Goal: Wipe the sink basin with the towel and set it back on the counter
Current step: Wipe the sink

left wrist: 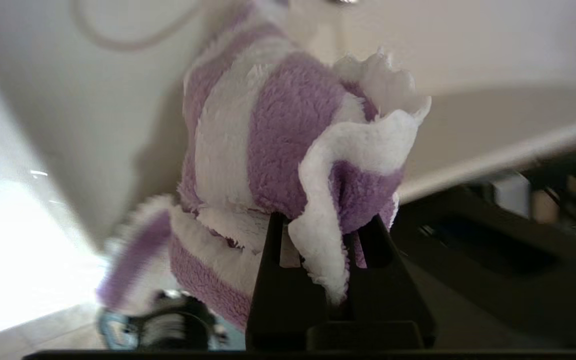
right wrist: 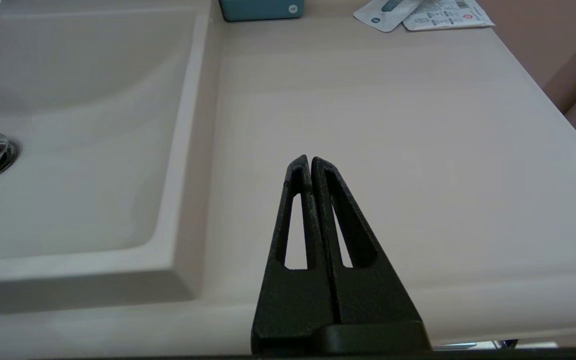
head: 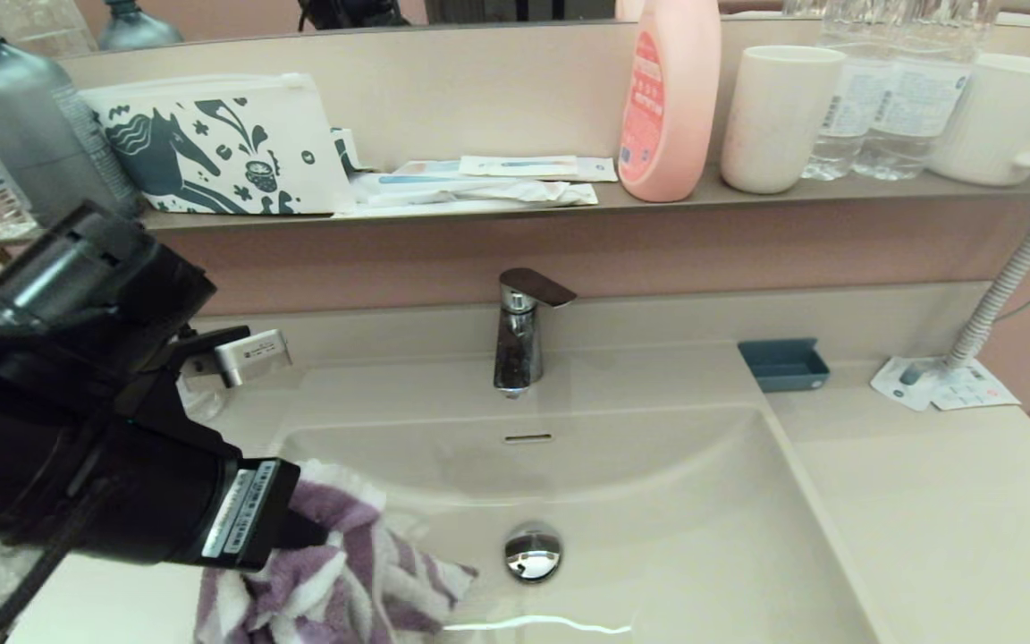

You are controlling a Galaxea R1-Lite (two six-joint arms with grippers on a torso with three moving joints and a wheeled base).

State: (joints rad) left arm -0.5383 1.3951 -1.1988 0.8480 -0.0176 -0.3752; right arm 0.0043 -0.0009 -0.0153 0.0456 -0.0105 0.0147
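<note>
So the towel point(head: 345, 572) is sitting bunched up in the lower left of the head view, draping over the near-left part of the sink basin point(head: 658, 501), its stripes running roughly from the gripper down toward the bottom edge. The left gripper point(left wrist: 318, 235) is clamping a fold of it, fingers point(left wrist: 278, 260) nearly closed with cloth squeezed between. The right gripper point(right wrist: 310, 162) is hanging over the counter point(right wrist: 418, 150) on the basin's right side, fingers pressed together, gripping nothing. The drain plug point(head: 533, 552) is lying just right of the towel.
</note>
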